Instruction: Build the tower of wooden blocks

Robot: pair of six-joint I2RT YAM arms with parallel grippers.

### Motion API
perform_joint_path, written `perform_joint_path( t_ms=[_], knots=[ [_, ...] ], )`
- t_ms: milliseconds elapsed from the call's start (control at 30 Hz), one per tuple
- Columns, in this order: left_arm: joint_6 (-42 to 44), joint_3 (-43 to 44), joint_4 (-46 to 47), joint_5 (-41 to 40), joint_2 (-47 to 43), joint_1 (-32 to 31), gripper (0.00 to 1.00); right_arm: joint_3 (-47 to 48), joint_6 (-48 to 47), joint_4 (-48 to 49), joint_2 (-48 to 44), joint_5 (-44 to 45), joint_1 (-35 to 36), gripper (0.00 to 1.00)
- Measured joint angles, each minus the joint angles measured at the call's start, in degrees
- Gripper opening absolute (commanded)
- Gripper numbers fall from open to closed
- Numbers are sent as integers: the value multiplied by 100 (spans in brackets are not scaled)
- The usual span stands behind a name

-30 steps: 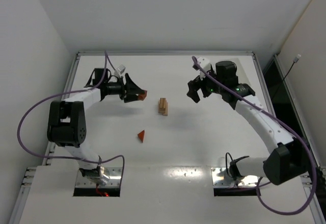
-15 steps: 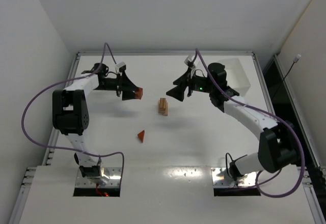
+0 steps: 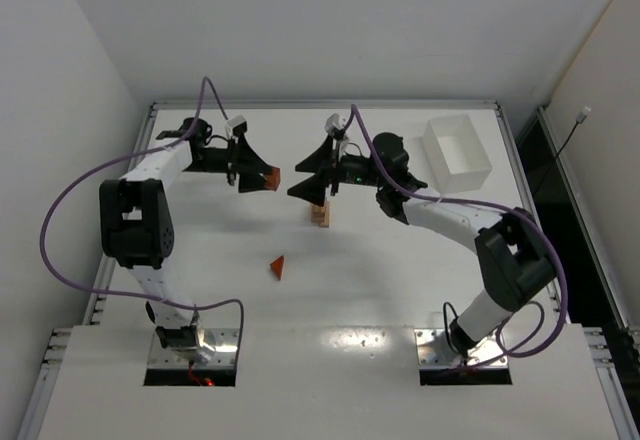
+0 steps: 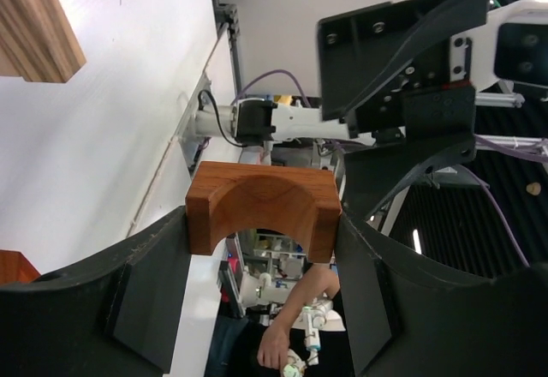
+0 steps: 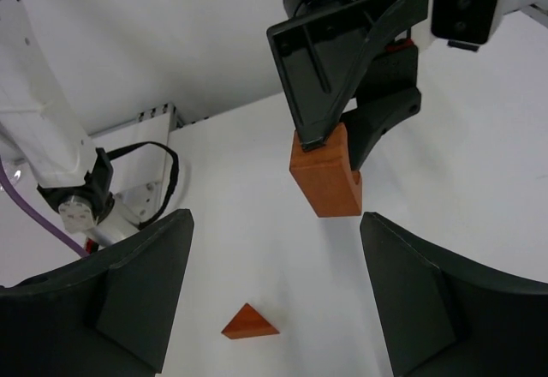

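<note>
Tabletop (image 3: 400, 280) tower (image 3: 320, 217) half hidden behind right claw (image 3: 300, 182); left claw (image 3: 266, 176) grips arch (image 4: 263, 207).

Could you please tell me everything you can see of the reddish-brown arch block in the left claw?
The arch block is reddish-brown wood with visible grain: a short bar with a half-round hollow cut into one long face, leaving two legs. The left claw grips its two ends, one finger on each, holding it in the air, apart from the pale tower. Nothing else touches it.
</note>
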Motion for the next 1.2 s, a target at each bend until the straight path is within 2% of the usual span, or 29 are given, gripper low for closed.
perform_joint_path(
  t_ms=[333, 967, 1067, 1200],
  knots=[
    [-129, 188, -50, 35, -269, 0, 0, 448, -35, 289, 492, 50, 448, 76],
    [-345, 212, -66, 39, -654, 22, 0, 951, -177, 188, 828, 413, 592, 76],
    [-372, 225, -81, 39, -654, 22, 0, 960, -234, 107, 872, 439, 603, 71],
    [-387, 229, -85, 42, -656, 22, 0, 960, -315, 72, 881, 498, 623, 60]
  ],
)
